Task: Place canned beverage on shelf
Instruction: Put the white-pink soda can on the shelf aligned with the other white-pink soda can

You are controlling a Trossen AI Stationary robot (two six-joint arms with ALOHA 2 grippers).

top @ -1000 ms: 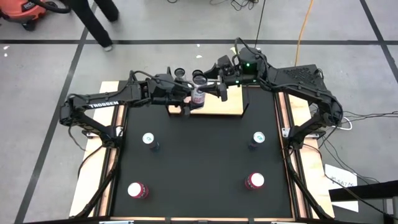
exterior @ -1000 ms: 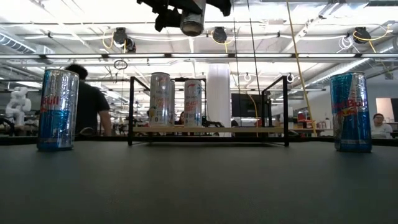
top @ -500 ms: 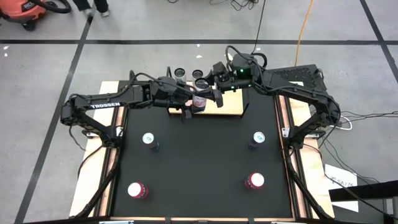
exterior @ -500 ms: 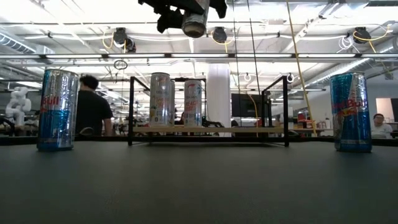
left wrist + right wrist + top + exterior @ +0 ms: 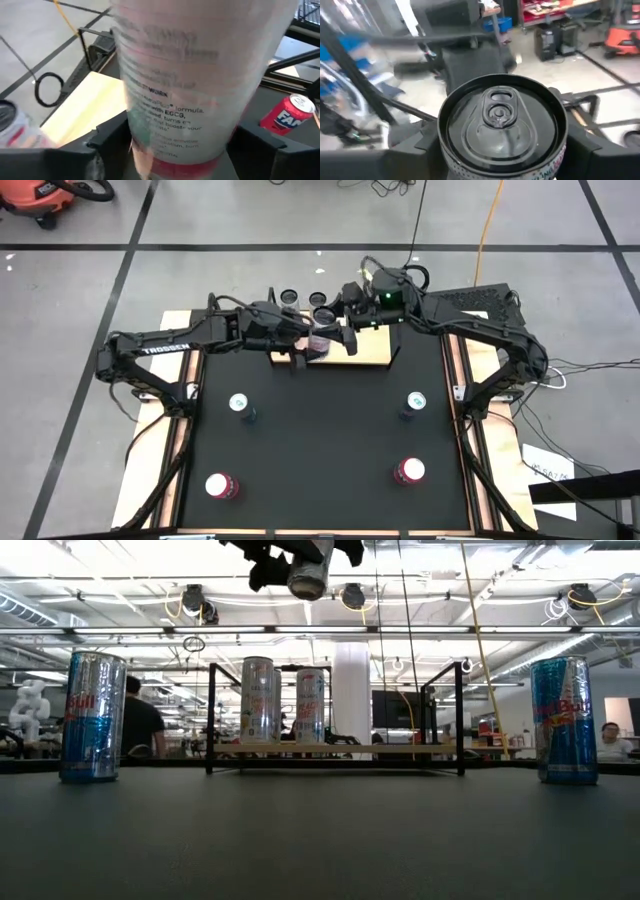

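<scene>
A pale canned beverage with a red band is held high above the light-wood shelf, between both grippers. In the low view its bottom shows at the top of the picture, tilted toward the near side. My left gripper reaches in from the table's left and is letting go of the can. My right gripper reaches in from the far right and is shut on the same can. Two slim cans stand on the shelf board. My left gripper is opening around the can's side wall with its two fingers, which lie across the can and come level from the table's left. The can is lifted clear of the shelf. My right gripper pinches the can's wall just below its top rim. Its fingers lie along the can, slanting in from the far right. The can's top faces its wrist.
Two blue-silver cans stand mid-table and two red cans stand nearer the front edge. Black frame rails rise at the shelf's ends. People show in the room behind.
My right arm has come down a little at the can. The can has stayed high above the shelf between both grippers, tipping slightly.
</scene>
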